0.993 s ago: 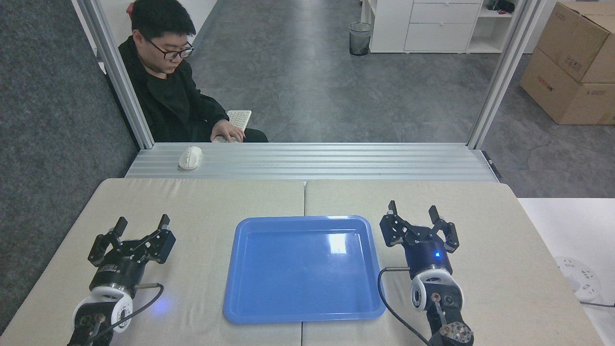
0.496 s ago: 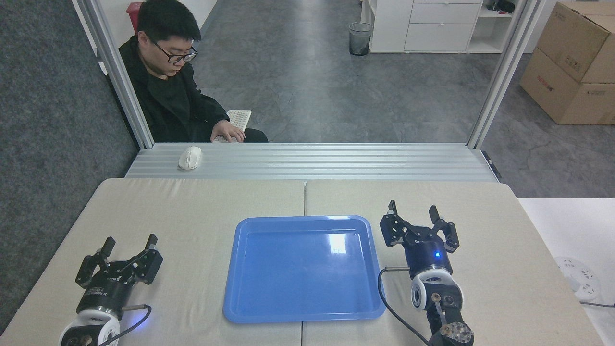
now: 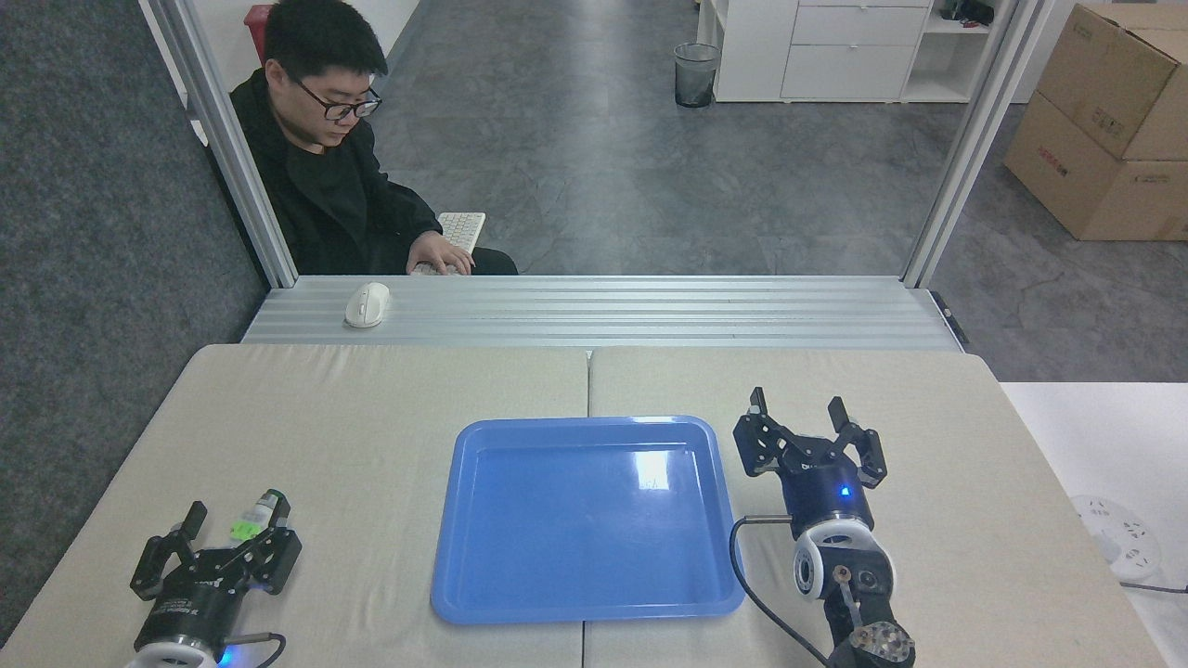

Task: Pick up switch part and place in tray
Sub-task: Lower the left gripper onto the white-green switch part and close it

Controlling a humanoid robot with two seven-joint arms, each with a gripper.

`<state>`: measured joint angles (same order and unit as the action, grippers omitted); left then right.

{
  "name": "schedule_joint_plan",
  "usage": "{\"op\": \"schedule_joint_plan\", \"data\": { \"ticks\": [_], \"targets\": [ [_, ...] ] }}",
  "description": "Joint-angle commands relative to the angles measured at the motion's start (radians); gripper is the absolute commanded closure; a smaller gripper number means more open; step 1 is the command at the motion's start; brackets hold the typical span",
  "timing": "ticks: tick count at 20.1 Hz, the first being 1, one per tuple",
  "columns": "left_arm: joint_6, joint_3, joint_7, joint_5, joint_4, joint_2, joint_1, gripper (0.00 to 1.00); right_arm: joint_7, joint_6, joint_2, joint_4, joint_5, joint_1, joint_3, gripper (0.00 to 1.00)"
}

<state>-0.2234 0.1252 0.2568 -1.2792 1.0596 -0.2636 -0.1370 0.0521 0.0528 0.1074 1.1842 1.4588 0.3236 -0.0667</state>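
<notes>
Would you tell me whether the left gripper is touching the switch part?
Cannot tell: in the head view the switch part overlaps the open left gripper right fingertip.

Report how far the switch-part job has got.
Done: nothing yet; the blue tray is empty. In hand: the left gripper sits open at the near-left of the table, with the switch part lying beneath its right finger, not yet gripped. The right gripper hangs open beside the tray's right rim, idle. Left: close on the part, lift it, carry it right and release it in the tray.
</notes>
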Motion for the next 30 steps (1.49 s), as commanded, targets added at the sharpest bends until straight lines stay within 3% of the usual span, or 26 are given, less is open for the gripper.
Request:
{"op": "schedule_joint_plan", "data": {
  "ticks": [1,10,15,17,22,25,30],
  "targets": [
    [0.001,-0.018,0.012,-0.057,-0.148,-0.009,0.002,0.00,0.000,-0.001,0.000,0.000,0.000,0.000,0.001,0.00],
    [-0.016,-0.053,0.022,-0.071,-0.147,-0.006,0.005,0.03,0.000,-0.001,0.000,0.000,0.000,0.000,0.001,0.00],
    [-0.025,-0.056,0.041,-0.075,-0.139,-0.002,0.011,0.35,0.000,-0.001,0.000,0.000,0.000,0.000,-0.001,0.00],
    [-0.051,-0.056,0.058,-0.110,-0.139,-0.006,0.013,0.57,0.000,-0.001,0.000,0.000,0.000,0.000,0.001,0.00],
    [-0.051,-0.056,0.058,-0.152,-0.139,-0.006,0.013,0.97,0.000,-0.001,0.000,0.000,0.000,0.000,-0.001,0.00],
    [-0.056,-0.050,0.059,-0.152,-0.095,-0.003,0.011,1.00,0.000,-0.001,0.000,0.000,0.000,0.000,0.001,0.00],
    [-0.126,0.028,0.041,-0.147,0.300,-0.006,0.016,1.00,0.000,-0.001,-0.002,0.000,0.000,0.000,0.001,0.00]
  ]
}}
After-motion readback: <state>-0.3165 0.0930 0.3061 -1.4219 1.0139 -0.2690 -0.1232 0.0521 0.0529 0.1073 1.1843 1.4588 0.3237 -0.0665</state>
